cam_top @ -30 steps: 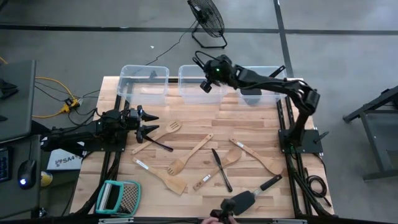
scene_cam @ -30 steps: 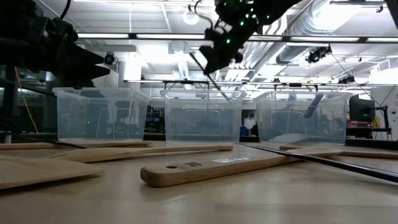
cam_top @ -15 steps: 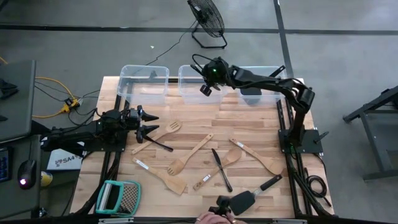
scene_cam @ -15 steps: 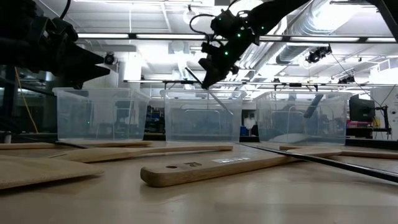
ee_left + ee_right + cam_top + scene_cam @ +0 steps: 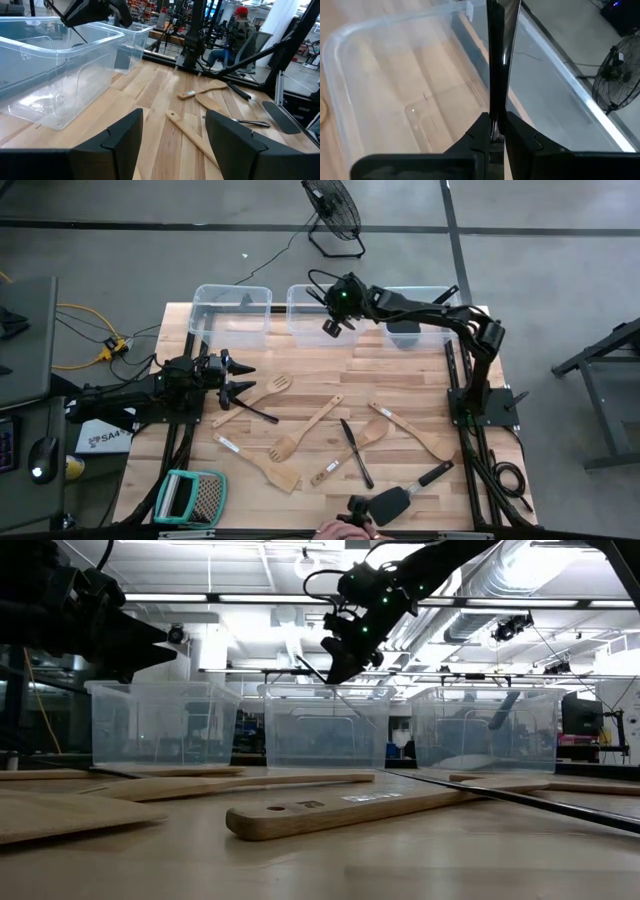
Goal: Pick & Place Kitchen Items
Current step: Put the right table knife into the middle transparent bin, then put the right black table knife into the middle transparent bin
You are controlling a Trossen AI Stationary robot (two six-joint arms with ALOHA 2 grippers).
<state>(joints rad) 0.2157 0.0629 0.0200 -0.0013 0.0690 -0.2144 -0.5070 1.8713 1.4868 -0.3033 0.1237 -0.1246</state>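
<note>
My right gripper (image 5: 333, 323) hangs above the middle clear bin (image 5: 318, 300), shut on a thin black utensil (image 5: 496, 60). In the low view the utensil (image 5: 350, 700) slants down from the gripper toward the bin. My left gripper (image 5: 238, 377) is open and empty at the table's left, its fingers apart in the left wrist view (image 5: 175, 140). Several pale wooden spoons and spatulas (image 5: 300, 438) and a black utensil (image 5: 353, 450) lie flat on the table's middle. Another black utensil (image 5: 255, 412) lies near my left gripper. My right gripper pinches the black utensil's thin shaft (image 5: 496, 112) between its two fingers (image 5: 479, 134). The shaft runs on forward past the fingertips, over the bin's floor. The utensil is lifted clear, slanting down toward the middle bin.
Three clear bins stand along the far edge: the left one (image 5: 232, 310), the middle one, and the right one (image 5: 425, 300) with a dark item inside. A teal-framed grater (image 5: 192, 497) lies at the near left. A person's hand (image 5: 340, 531) is by a black spatula (image 5: 395, 500) at the near edge.
My right gripper has moved a little down over the middle bin, and the black utensil in it has come down with it. A person's hand is still in view at the near edge.
</note>
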